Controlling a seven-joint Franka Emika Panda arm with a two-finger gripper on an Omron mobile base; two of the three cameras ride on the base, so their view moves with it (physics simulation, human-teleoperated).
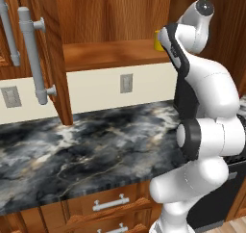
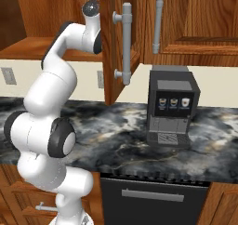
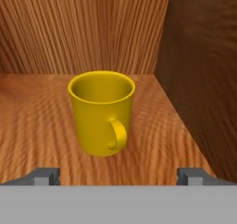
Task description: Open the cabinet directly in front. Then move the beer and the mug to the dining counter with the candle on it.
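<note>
Mug (image 3: pixel 102 119) is sitting upright on the wood shelf (image 3: pixel 32 126) inside the cabinet (image 1: pixel 53 54), near the right wall. I am holding my gripper (image 3: pixel 118 177) wide open, gripping nothing. I am looking straight at the mug, just ahead, between my fingertips (image 3: pixel 46 176). Its handle is pointing toward me. I am seeing no writing on it.
</note>
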